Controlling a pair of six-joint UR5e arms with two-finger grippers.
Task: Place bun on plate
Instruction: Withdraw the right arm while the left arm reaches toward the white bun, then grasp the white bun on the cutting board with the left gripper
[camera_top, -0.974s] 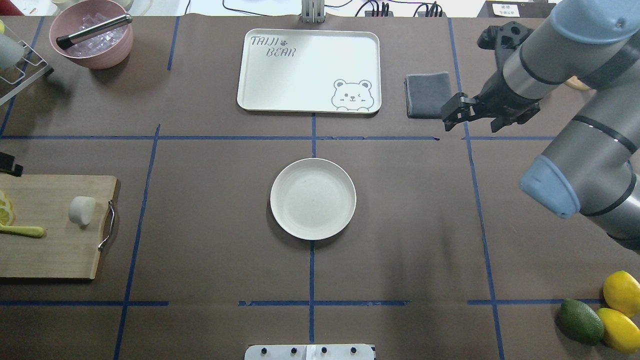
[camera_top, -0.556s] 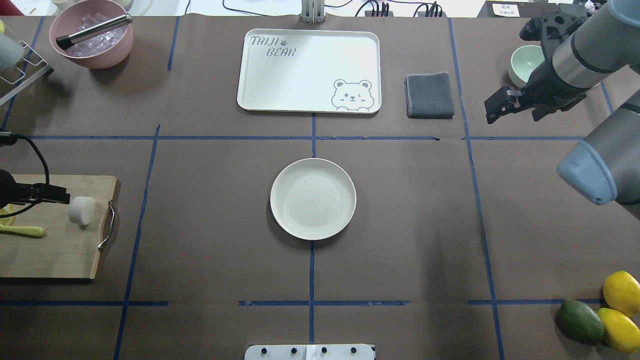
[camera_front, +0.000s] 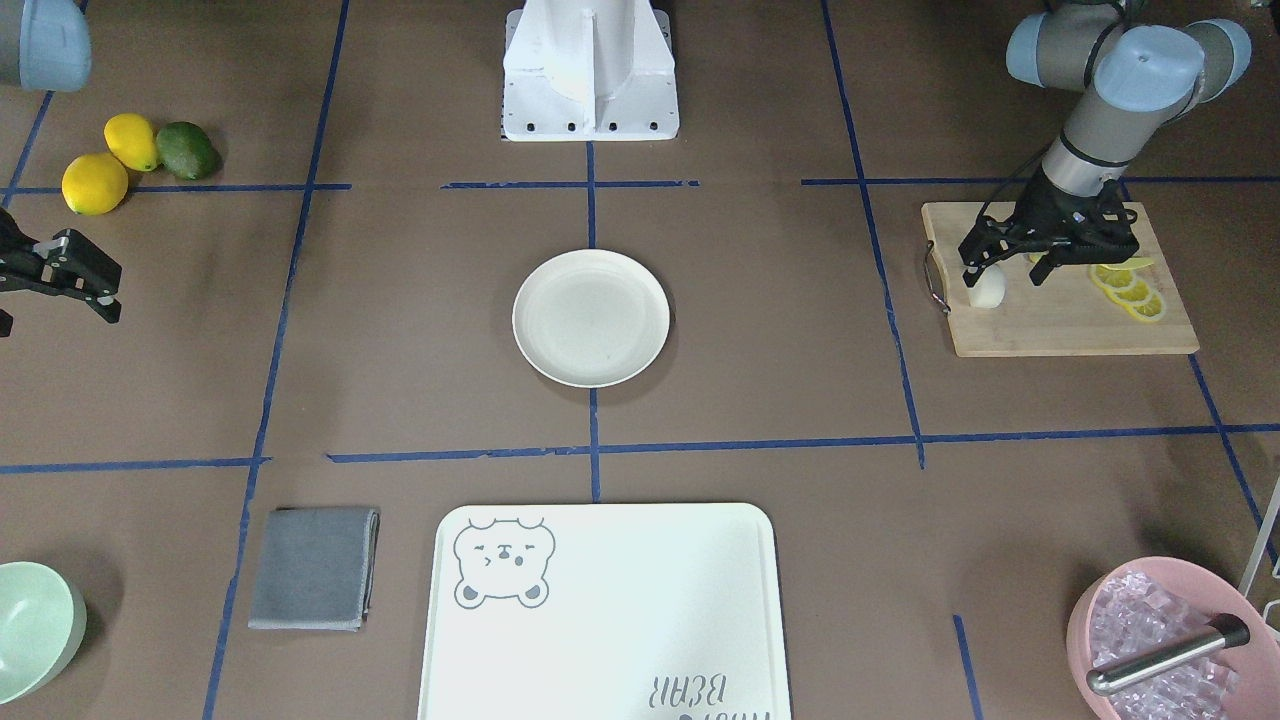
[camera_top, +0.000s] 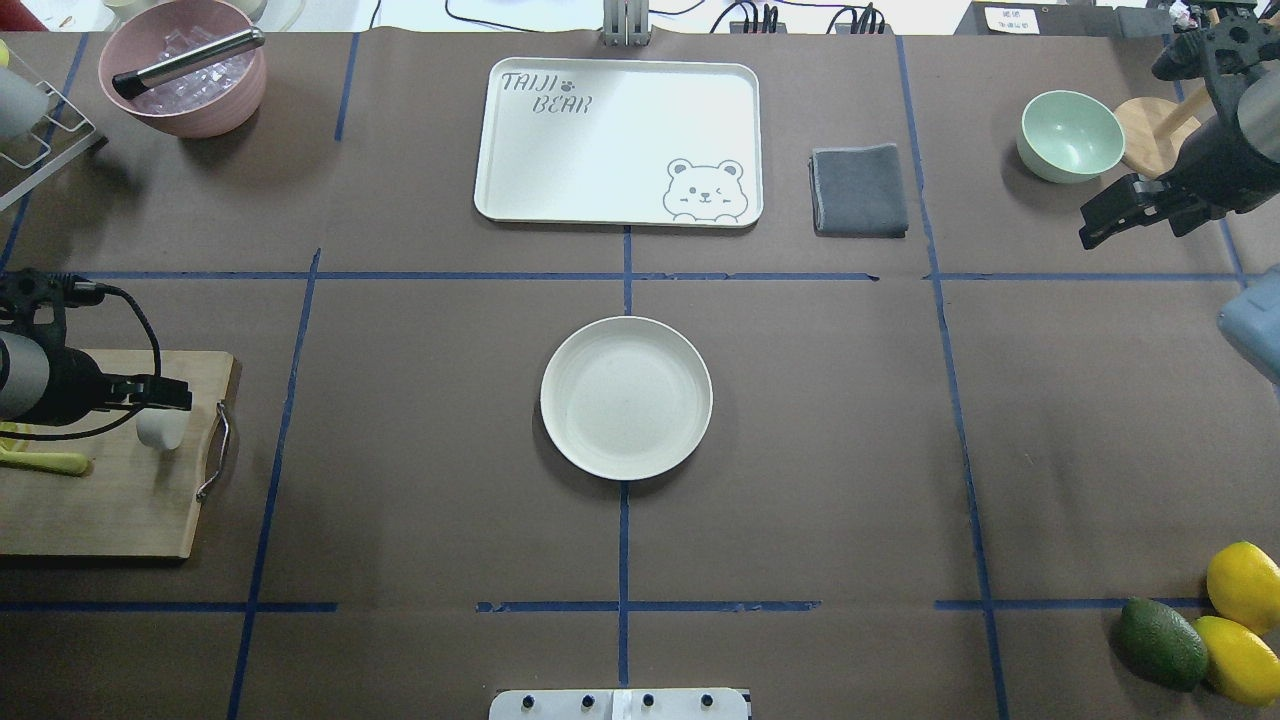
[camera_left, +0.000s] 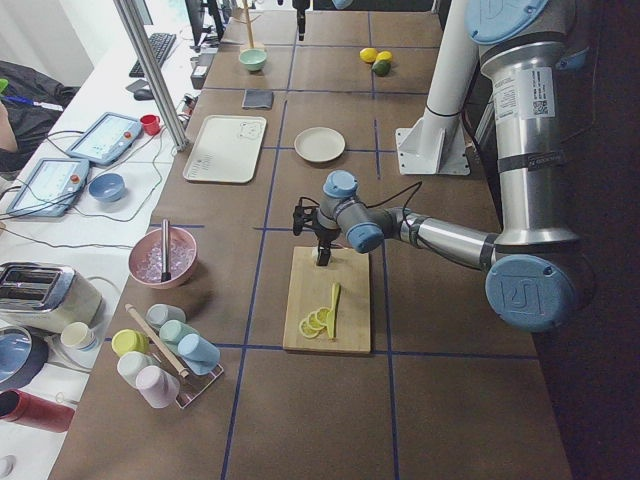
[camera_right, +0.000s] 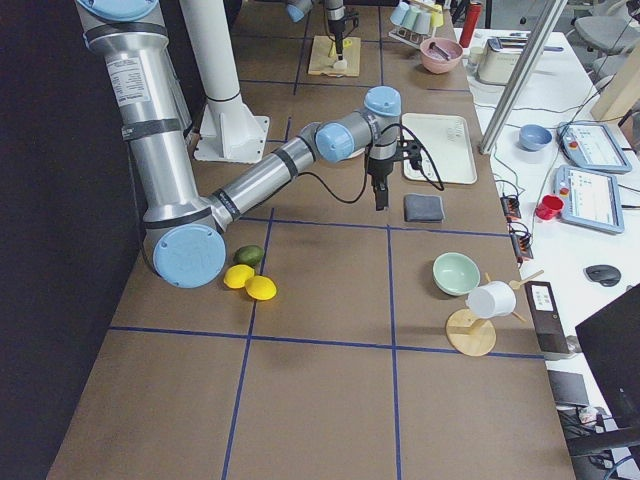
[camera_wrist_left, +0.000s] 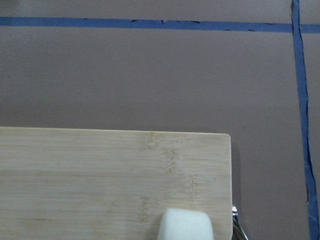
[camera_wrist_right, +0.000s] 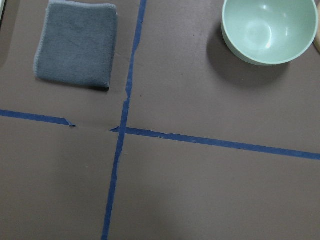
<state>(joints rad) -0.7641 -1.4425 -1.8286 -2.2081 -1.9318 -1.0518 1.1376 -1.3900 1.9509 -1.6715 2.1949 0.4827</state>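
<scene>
The bun (camera_top: 160, 430), a small white lump, stands on the wooden cutting board (camera_top: 100, 500) at the left edge of the table, near the board's metal handle. My left gripper (camera_top: 170, 398) hovers right over it, open, partly hiding it from above. From the front, its fingers straddle the bun (camera_front: 988, 290) without closing on it; the left gripper (camera_front: 1003, 272) holds nothing. The left wrist view catches only the bun's top (camera_wrist_left: 186, 225) at its bottom edge. The round cream plate (camera_top: 626, 397) lies bare at the table's centre. My right gripper (camera_top: 1095, 225) is open and empty at the far right.
Lemon slices (camera_front: 1130, 290) and a yellow-green utensil (camera_top: 45, 462) lie on the board. At the back stand the bear-print tray (camera_top: 618, 140), a grey cloth (camera_top: 858, 190), a green bowl (camera_top: 1070, 135) and a pink bowl of ice (camera_top: 185, 70). Lemons and an avocado (camera_top: 1160, 642) lie front right.
My left arm has come in from the left edge across the board and now stands over the bun. The right arm has drawn back to the right, uncovering the green bowl.
</scene>
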